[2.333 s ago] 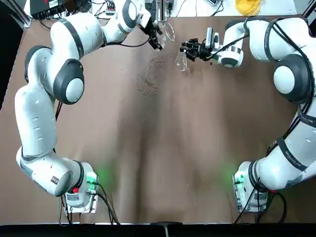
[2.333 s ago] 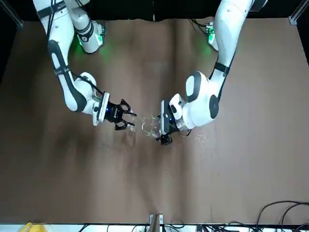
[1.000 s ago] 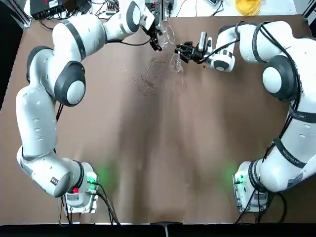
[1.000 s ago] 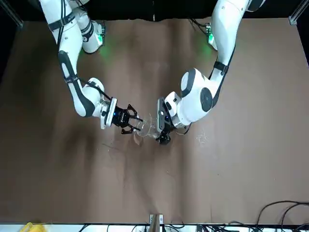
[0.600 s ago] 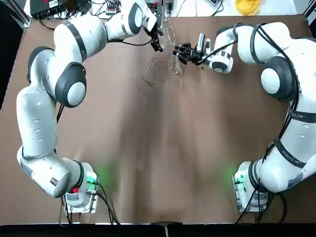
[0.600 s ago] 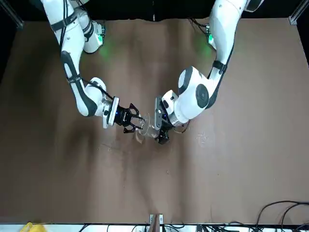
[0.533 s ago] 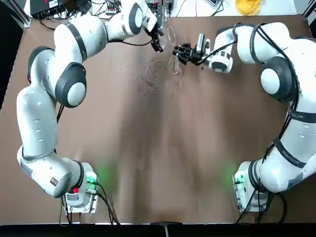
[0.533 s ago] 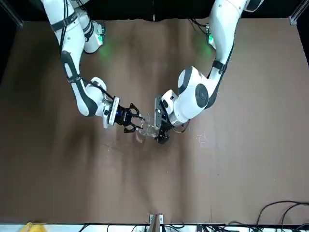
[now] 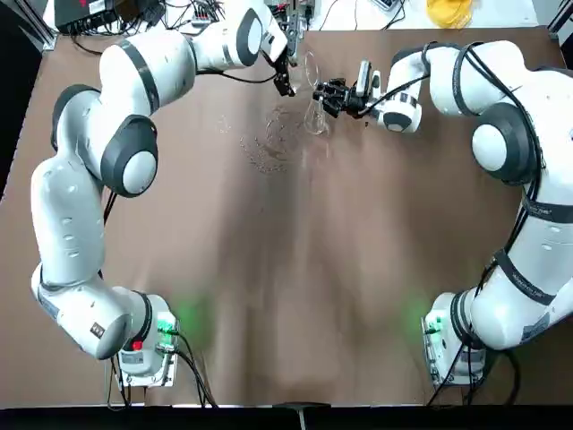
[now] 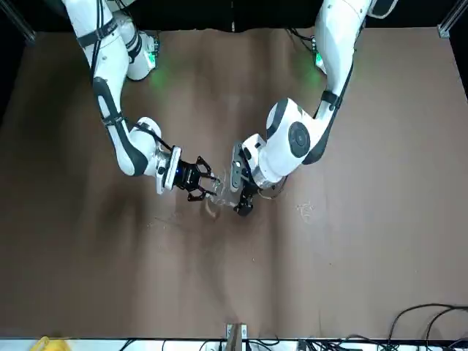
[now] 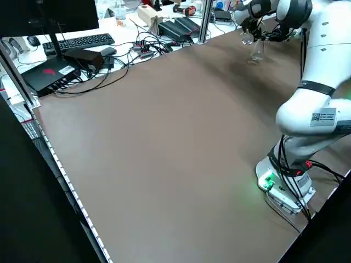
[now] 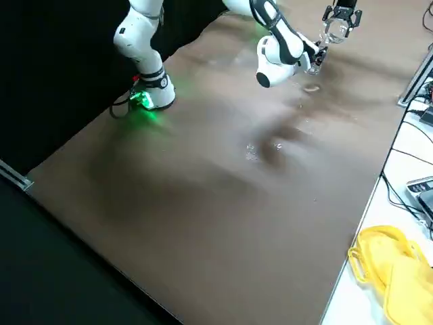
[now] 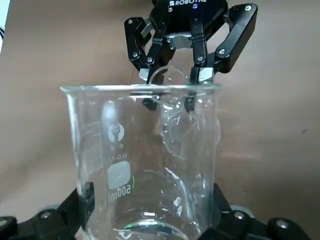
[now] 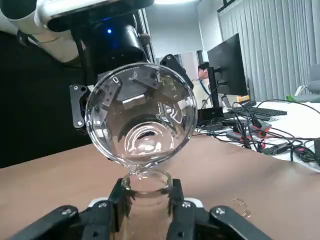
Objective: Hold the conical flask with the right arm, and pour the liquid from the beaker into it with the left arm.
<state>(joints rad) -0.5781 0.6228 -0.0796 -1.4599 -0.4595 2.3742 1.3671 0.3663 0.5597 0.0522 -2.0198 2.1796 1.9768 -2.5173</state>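
The clear beaker (image 9: 309, 64) hangs tipped over the far middle of the table, with my left gripper (image 9: 288, 79) shut on its sides. Just beside it my right gripper (image 9: 320, 92) is shut on the neck of the conical flask (image 9: 313, 116). In the right wrist view the beaker's (image 14: 140, 112) open mouth leans right above the flask's (image 14: 146, 181) rim. In the left wrist view the beaker (image 13: 120, 160) fills the foreground and the flask's neck (image 13: 167, 80) shows behind its rim. I cannot make out any liquid. In the front view the beaker (image 10: 225, 191) and flask (image 10: 212, 205) nearly touch.
Faint wet marks (image 9: 269, 148) lie on the brown table (image 9: 295, 269) below the glassware. A yellow object (image 9: 448, 11) sits past the far edge. A keyboard (image 11: 77, 41), cables and boxes (image 11: 175, 24) crowd the desk beyond the table.
Over two seconds my right gripper carried the flask leftward, close under the beaker's mouth. The left gripper turned a little with the beaker. Almost nothing moved in the last half second.
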